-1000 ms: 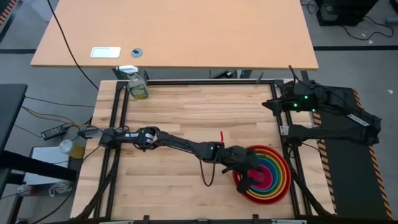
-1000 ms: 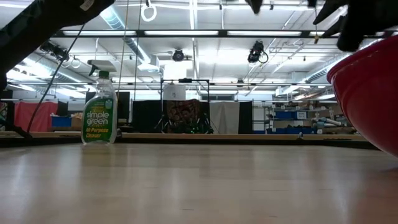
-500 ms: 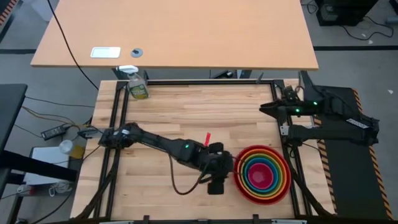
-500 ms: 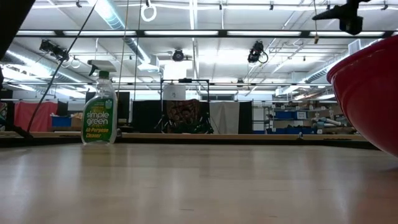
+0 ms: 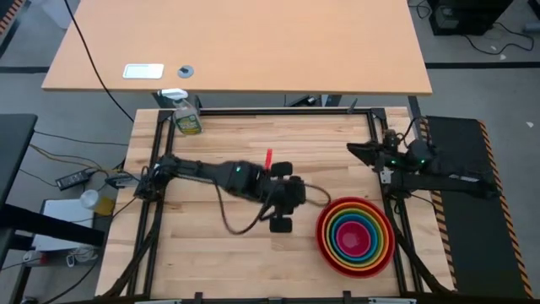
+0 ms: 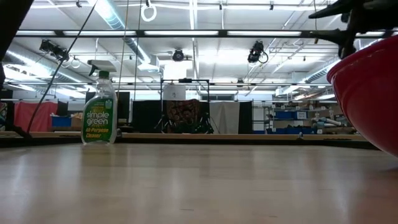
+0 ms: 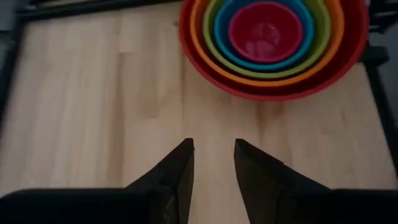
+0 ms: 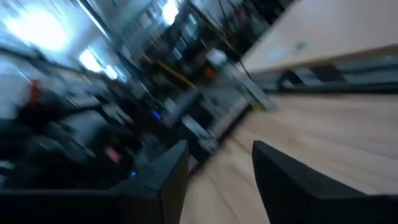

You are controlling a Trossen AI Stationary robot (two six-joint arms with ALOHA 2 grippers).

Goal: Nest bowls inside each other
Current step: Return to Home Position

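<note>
The bowls (image 5: 356,236) stand nested in one stack near the table's right front: red outermost, then orange, lime green, blue, and pink in the middle. In the left wrist view the same bowls (image 7: 273,37) lie ahead of the fingers. My left gripper (image 5: 297,204) hangs above bare wood, to the stack's left; it (image 7: 213,158) is open and holds nothing. My right gripper (image 5: 352,150) is drawn back at the table's right edge; it (image 8: 217,168) is open and holds nothing. The low view shows only the red bowl's wall (image 6: 367,93).
A green spray bottle (image 5: 187,118) stands at the table's far left corner, upright in the low view (image 6: 99,115). A black frame (image 5: 253,112) runs round the wooden table. Bare wood (image 5: 253,143) lies between the bottle and the bowls.
My left gripper has drawn back from over the nested bowls, rising and going toward the table's left and far side, and has tipped up from pointing down. My right gripper has stayed roughly in place at the right edge. The bowls have stayed in place.
</note>
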